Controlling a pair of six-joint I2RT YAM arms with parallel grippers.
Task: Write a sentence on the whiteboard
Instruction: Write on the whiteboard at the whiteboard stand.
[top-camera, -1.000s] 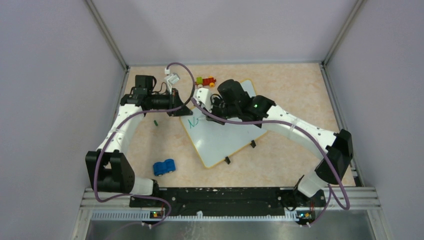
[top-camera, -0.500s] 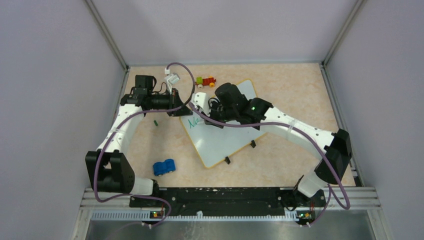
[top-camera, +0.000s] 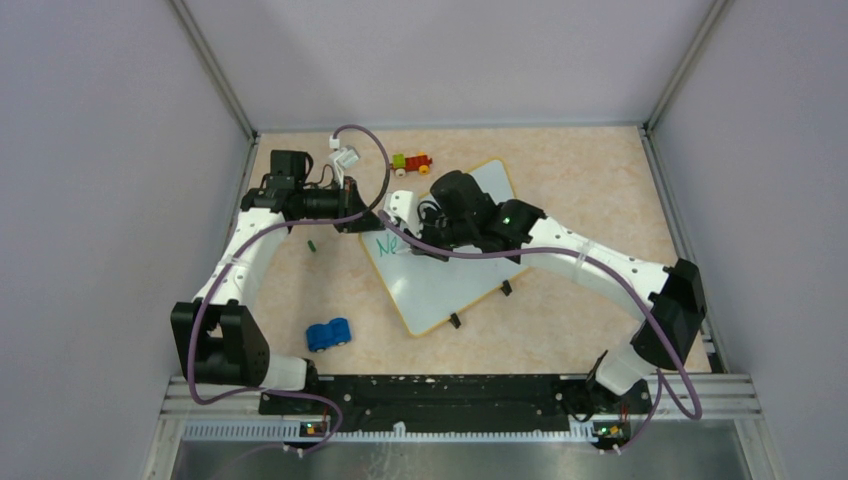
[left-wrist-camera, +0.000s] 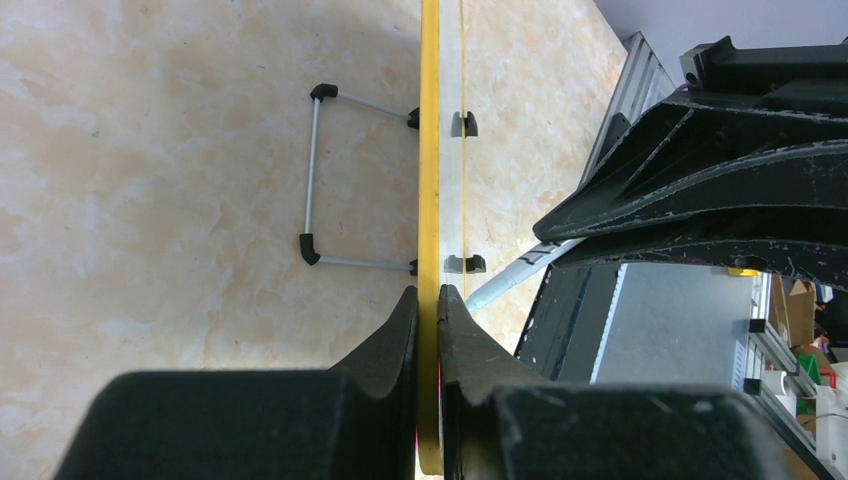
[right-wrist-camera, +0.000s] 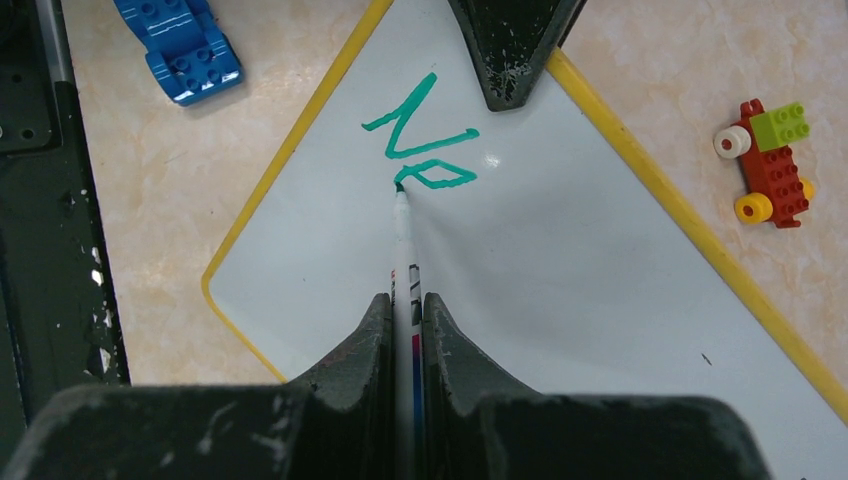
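Observation:
The whiteboard (top-camera: 455, 280) lies tilted on the table, white with a yellow rim (left-wrist-camera: 430, 180) and black clips (left-wrist-camera: 462, 264). My left gripper (left-wrist-camera: 428, 292) is shut on the rim at the board's far left corner; it also shows in the top view (top-camera: 356, 220). My right gripper (right-wrist-camera: 404, 298) is shut on a white marker (right-wrist-camera: 402, 245) whose tip touches the board (right-wrist-camera: 600, 260). The sentence (right-wrist-camera: 420, 140) reads about "Ne" in green, with the tip at the end of the "e". It shows small in the top view (top-camera: 386, 243).
A blue toy car (top-camera: 328, 333) sits near the board's left side, also in the right wrist view (right-wrist-camera: 180, 45). A red brick vehicle (right-wrist-camera: 768, 165) stands beyond the far edge. A small green piece (top-camera: 312, 244) lies left of the board. A wire stand (left-wrist-camera: 314, 180) sticks out under it.
My right gripper has shifted a little toward me over the board with the marker. The green writing has grown from "N" to about "Ne". The left arm has not moved.

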